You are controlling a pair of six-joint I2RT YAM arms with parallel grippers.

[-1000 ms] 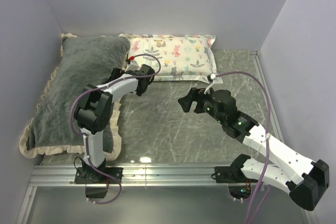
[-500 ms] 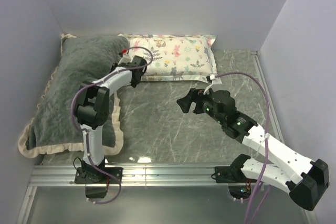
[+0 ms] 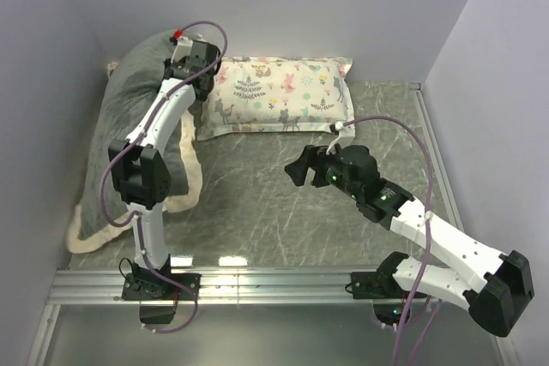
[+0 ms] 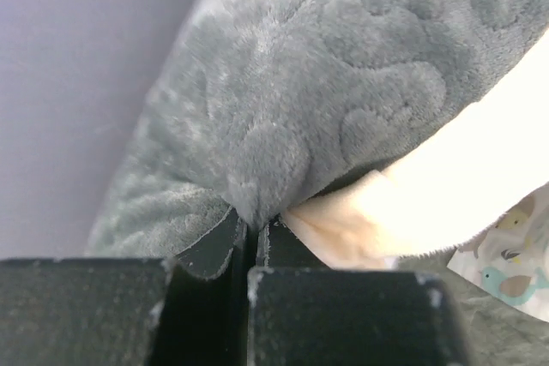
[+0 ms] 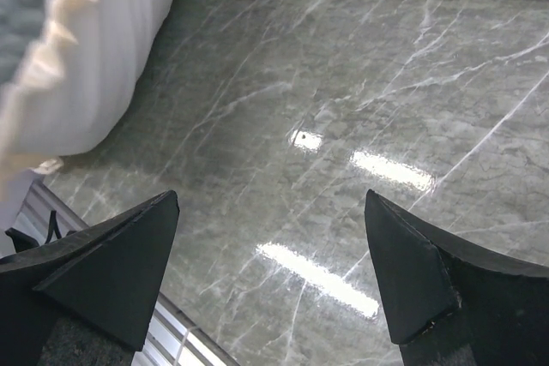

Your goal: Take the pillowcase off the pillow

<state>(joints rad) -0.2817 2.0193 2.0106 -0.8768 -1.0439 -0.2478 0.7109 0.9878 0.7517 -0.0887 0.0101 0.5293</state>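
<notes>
Grey plush of the pillowcase [image 3: 137, 117] runs along the left edge of the marbled tabletop [image 3: 274, 212], its far end held up off the surface near the far-left corner and leaning toward the left wall. The left gripper [image 4: 252, 227] is clamped tight on a fold of that grey plush, just where it meets the cream frill [image 4: 343, 220]; the arm reaches up and back from its base. Below the grey, a plump white bulge [image 5: 103, 49] shows, but I cannot tell whether it is the pillow or the cover's cream face. The frill [image 3: 94, 242] trails on the tabletop near the left edge. The right gripper [image 5: 268, 207] hangs over the middle of the tabletop with its jaws spread wide, holding nothing. A pastel animal-print pillow [image 3: 283, 96] lies along the far edge, touching the pillowcase.
</notes>
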